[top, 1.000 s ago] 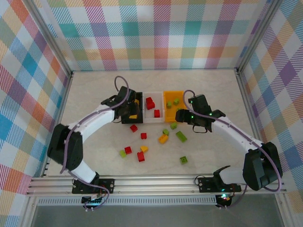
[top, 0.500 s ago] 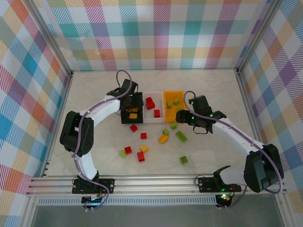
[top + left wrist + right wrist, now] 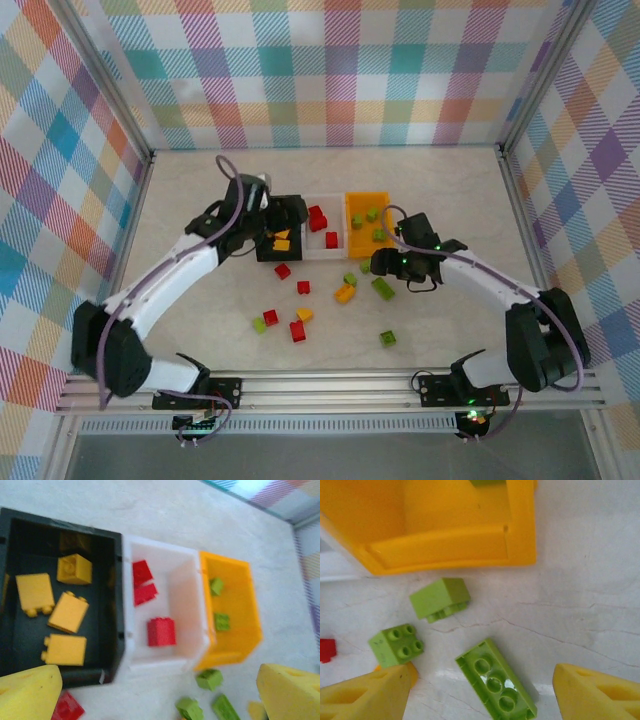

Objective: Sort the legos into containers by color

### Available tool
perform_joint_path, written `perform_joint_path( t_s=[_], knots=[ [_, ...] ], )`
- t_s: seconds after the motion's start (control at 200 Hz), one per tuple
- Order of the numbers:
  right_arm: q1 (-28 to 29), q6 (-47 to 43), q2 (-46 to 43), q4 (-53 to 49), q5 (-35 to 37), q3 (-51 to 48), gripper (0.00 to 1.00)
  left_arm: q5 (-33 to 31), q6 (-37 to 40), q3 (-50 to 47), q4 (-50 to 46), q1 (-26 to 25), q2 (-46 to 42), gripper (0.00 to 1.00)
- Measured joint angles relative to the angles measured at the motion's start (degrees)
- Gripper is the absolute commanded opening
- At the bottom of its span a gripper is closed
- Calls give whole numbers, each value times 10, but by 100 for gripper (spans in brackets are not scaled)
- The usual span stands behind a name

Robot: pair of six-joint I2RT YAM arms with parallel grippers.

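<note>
Three containers stand in a row: a black bin (image 3: 262, 243) (image 3: 117, 630) with several yellow legos (image 3: 67, 611), a white bin (image 3: 323, 249) (image 3: 165, 662) with three red legos (image 3: 161, 631), and an orange bin (image 3: 366, 203) (image 3: 455, 545) with green legos (image 3: 222, 621). My left gripper (image 3: 268, 222) (image 3: 160, 700) hovers open and empty over the black and white bins. On the table, my right gripper (image 3: 385, 268) (image 3: 482, 695) is open, its fingers either side of a long green lego (image 3: 383, 289) (image 3: 496, 680) lying studs down.
Loose legos lie in front of the bins: red ones (image 3: 283, 270) (image 3: 297, 331), yellow ones (image 3: 345, 293) (image 3: 305, 314), green ones (image 3: 259, 324) (image 3: 387, 338). Two small green bricks (image 3: 397, 644) (image 3: 440, 598) sit just left of the right gripper. Metal frame posts and plaid walls border the table.
The left gripper has opened wide over the black bin, and that arm's elbow has swung out to the left. The right gripper has edged down toward the long green lego.
</note>
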Motion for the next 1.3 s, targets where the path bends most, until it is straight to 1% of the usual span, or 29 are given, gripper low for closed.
perform_joint_path(
  t_s=[0.12, 0.255, 0.44, 0.575, 0.66, 0.785, 0.985, 1.045, 1.19, 1.245, 1.3],
  knots=[
    [9, -3, 32, 0, -1, 0, 75, 13, -20, -89, 10, -10, -74, 100],
    [26, -9, 70, -8, 5, 6, 73, 21, -41, -179, 5, -10, -138, 100],
    [52, -24, 116, -35, 35, 31, 70, 16, -59, -252, -2, -10, -214, 100],
    [74, -35, 145, -69, 73, 61, 61, 4, -66, -270, -12, -10, -249, 100],
    [83, -38, 164, -95, 99, 82, 54, -1, -67, -270, -13, -10, -254, 100],
    [90, -42, 172, -109, 117, 90, 45, -8, -67, -270, -14, -9, -255, 100],
    [97, -46, 167, -102, 120, 87, 34, -7, -67, -270, -13, -8, -255, 100],
    [98, -46, 156, -100, 119, 81, 33, -7, -67, -273, -12, -7, -256, 100],
    [100, -47, 76, -107, 121, 71, 31, -7, -67, -283, -13, -5, -260, 100],
    [100, -50, 37, -111, 124, 81, 31, -7, -67, -285, -13, -4, -261, 100],
    [100, -52, 19, -115, 124, 103, 32, -7, -67, -287, -14, -4, -264, 100]
  ],
)
